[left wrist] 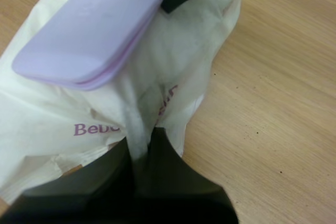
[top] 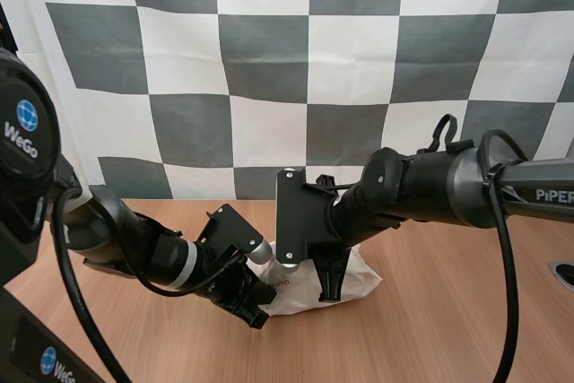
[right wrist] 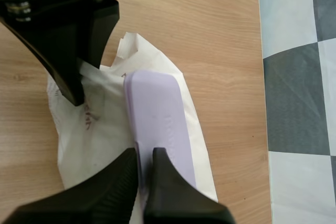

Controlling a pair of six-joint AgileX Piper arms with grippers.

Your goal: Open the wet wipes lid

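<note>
A white wet wipes pack (top: 299, 290) lies on the wooden table between my two arms. Its lavender lid (right wrist: 157, 108) runs along the top of the pack (right wrist: 97, 135). My right gripper (right wrist: 145, 153) is shut on the near edge of that lid, the tips pinching it. My left gripper (left wrist: 140, 141) is shut on a fold of the pack's wrapper (left wrist: 173, 61) at one end, below the lid (left wrist: 89, 35). In the high view the left gripper (top: 254, 304) sits at the pack's left end and the right gripper (top: 330, 286) comes down onto its top.
Bare wooden table (top: 448, 320) stretches to the right of the pack and in front of it. A round hole (top: 563, 273) sits at the table's right edge.
</note>
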